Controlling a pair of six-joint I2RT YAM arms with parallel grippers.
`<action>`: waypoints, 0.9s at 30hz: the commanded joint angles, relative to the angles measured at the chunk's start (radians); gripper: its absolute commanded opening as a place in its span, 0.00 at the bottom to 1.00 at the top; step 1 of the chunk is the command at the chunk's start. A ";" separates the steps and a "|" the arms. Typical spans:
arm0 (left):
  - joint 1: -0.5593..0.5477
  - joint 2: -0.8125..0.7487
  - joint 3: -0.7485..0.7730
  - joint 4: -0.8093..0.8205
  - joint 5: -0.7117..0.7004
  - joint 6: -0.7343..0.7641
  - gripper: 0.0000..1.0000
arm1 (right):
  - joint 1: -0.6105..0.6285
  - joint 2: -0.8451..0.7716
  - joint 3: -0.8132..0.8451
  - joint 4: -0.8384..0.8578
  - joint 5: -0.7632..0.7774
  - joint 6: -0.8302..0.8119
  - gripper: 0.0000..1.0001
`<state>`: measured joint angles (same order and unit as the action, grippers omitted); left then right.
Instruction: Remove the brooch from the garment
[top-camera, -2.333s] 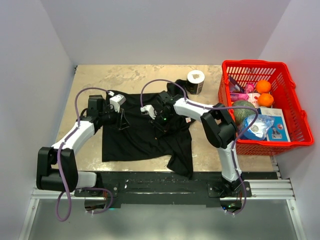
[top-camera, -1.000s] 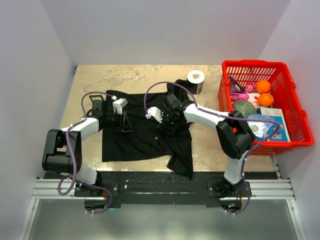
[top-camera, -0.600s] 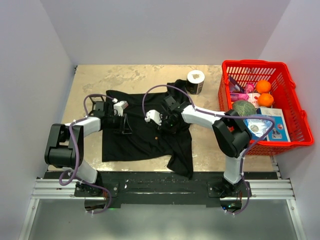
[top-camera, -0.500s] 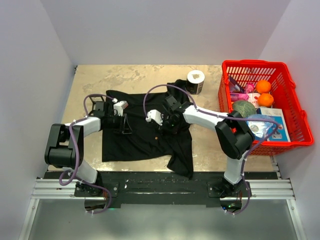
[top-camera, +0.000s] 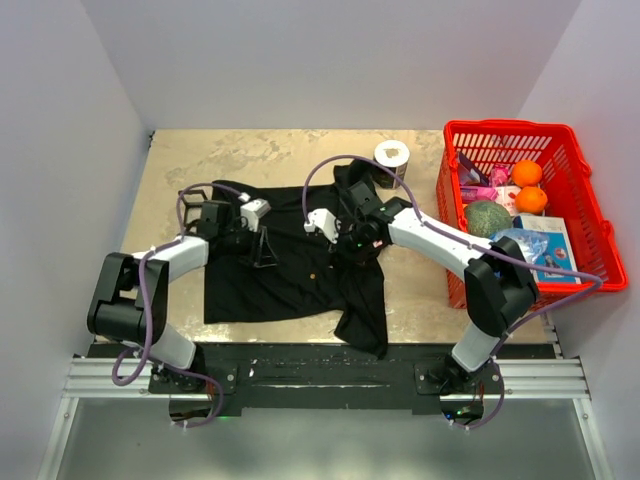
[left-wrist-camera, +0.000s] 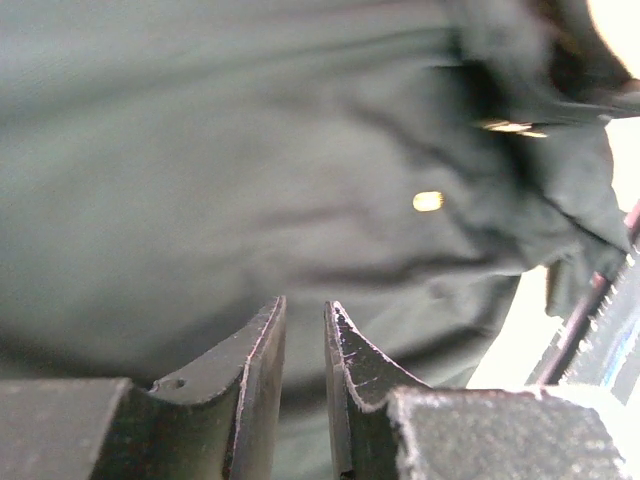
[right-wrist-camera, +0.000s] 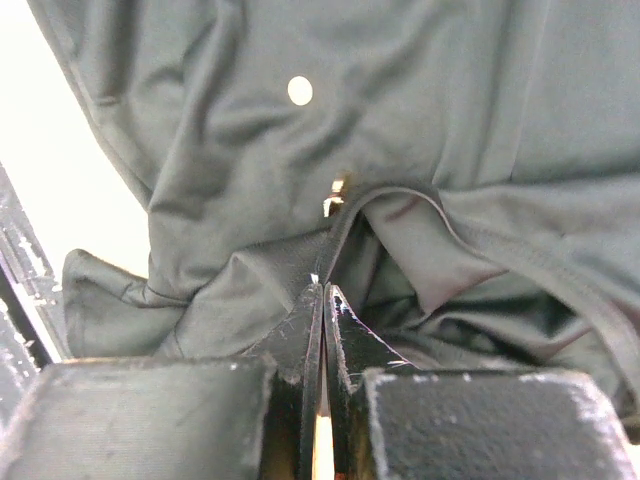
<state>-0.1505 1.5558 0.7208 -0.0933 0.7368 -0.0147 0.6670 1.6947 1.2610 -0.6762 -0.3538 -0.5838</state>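
The garment (top-camera: 290, 285), a black T-shirt, lies spread on the table between the arms. The brooch (left-wrist-camera: 428, 201) is a small pale-golden speck on the cloth, well ahead of my left gripper (left-wrist-camera: 304, 315); that gripper hovers over the shirt's left half (top-camera: 263, 250), narrowly open with nothing between its fingers. In the right wrist view the brooch (right-wrist-camera: 299, 90) is a pale round dot beyond my right gripper (right-wrist-camera: 322, 288), which is shut on a fold of the garment (right-wrist-camera: 250, 290) at the collar seam. A small shiny golden piece sits just past the fingertips. In the top view the right gripper (top-camera: 348, 240) is at the shirt's upper middle.
A red basket (top-camera: 505, 127) with oranges (top-camera: 527, 173), a green fruit and packets stands at the right. A dark canister with a white lid stands behind the shirt's collar. The black base rail (top-camera: 320, 365) runs along the near edge.
My right gripper has shut on the cloth and shifted right and back. My left gripper has slid right, further over the shirt, with its narrow gap unchanged.
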 joint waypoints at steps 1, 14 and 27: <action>-0.118 0.024 0.092 0.151 0.107 -0.054 0.28 | -0.043 0.006 0.018 -0.022 -0.050 0.048 0.00; -0.343 0.151 0.129 0.457 -0.054 -0.206 0.40 | -0.178 0.040 0.067 -0.016 -0.278 0.205 0.00; -0.399 0.179 0.123 0.448 -0.063 -0.151 0.37 | -0.213 0.057 0.098 0.013 -0.349 0.286 0.00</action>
<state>-0.5472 1.7660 0.8505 0.3241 0.6968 -0.1997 0.4713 1.7473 1.3087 -0.6876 -0.6453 -0.3344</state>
